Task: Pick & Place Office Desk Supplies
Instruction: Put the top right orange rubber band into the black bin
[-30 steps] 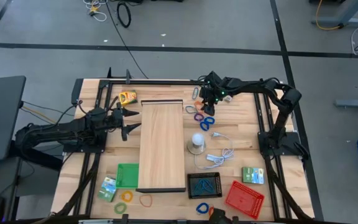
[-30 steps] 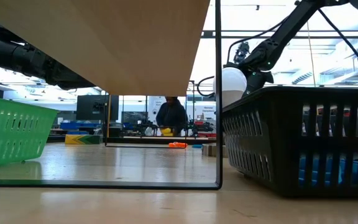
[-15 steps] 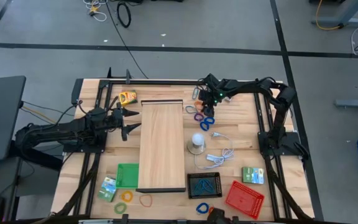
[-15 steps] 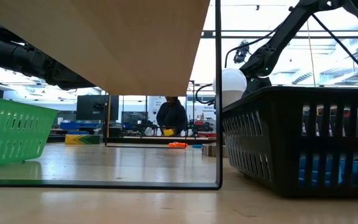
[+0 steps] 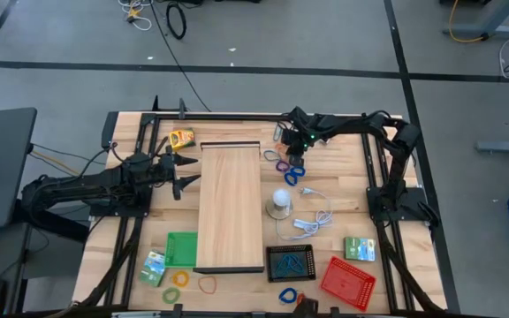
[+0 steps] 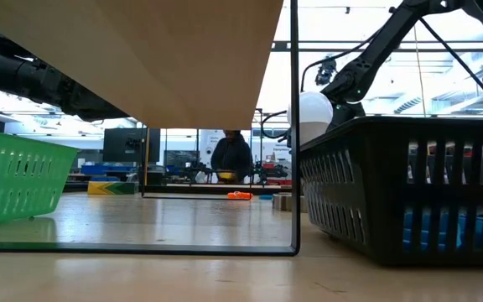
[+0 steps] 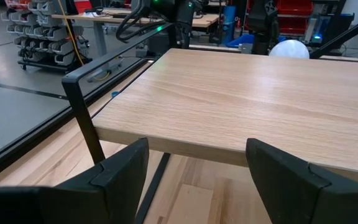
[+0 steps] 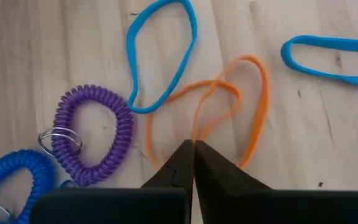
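Note:
In the right wrist view an orange rubber band (image 8: 244,102) lies on the table among a light blue band (image 8: 160,56), a second blue band (image 8: 328,53), a purple coil loop (image 8: 92,134) and a blue coil loop (image 8: 5,180). My right gripper (image 8: 193,149) (image 5: 288,148) points steeply down at them, beside the far right corner of the pale wooden board (image 5: 231,205), and is shut on the orange band. My left gripper (image 7: 194,180) (image 5: 184,172) waits open at the board's left side, holding nothing. My right gripper pinches the orange band's near strands (image 8: 199,134) between its two fingertips, coming from above and slanting down. The band is drawn into a crossed, bunched shape at the fingertips. The rest of its loop (image 8: 260,93) lies flat on the table.
On the near half of the table are a white bulb (image 5: 279,200), a white cable (image 5: 312,221), a green tray (image 5: 182,248), a black mesh tray (image 5: 291,262), a red mesh tray (image 5: 348,282) and green boxes (image 5: 359,248) (image 5: 154,268). A yellow item (image 5: 181,137) lies far left.
My right gripper has settled slightly lower over the loops by the board's far right corner and has shut on the orange band. My left arm has kept still.

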`<move>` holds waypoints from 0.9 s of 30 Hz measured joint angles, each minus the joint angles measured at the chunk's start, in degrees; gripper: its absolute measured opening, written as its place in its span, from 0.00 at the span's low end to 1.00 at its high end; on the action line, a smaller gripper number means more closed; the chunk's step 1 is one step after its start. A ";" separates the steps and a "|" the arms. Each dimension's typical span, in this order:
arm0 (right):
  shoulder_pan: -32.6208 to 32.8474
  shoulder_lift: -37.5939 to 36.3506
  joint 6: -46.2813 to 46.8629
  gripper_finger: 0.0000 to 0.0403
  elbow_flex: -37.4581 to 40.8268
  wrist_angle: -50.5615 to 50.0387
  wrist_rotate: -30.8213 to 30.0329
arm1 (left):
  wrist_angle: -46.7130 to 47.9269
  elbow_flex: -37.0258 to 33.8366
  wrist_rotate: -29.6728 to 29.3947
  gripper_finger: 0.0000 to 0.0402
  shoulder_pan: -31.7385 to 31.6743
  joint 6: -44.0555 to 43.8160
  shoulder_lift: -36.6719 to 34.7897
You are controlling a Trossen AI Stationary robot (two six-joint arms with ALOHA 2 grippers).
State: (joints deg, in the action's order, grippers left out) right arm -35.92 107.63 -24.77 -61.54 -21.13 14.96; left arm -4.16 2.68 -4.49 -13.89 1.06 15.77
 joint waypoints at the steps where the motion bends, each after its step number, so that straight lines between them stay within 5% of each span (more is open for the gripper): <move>1: 0.20 0.00 0.37 0.03 0.00 -0.04 -0.08 | 0.00 0.00 0.00 0.68 0.00 0.00 0.00; 11: 4.29 -3.22 1.87 0.00 0.00 -1.26 -7.24 | 0.10 0.00 0.00 0.68 -0.02 0.00 0.02; 27: 12.95 -21.85 6.82 0.00 0.00 -9.93 -21.46 | 0.15 0.00 -0.07 0.68 -0.02 1.10 0.02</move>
State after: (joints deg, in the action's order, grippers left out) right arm -22.97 85.78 -17.95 -61.54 -31.06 -6.50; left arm -4.01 2.68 -4.56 -13.91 2.16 15.79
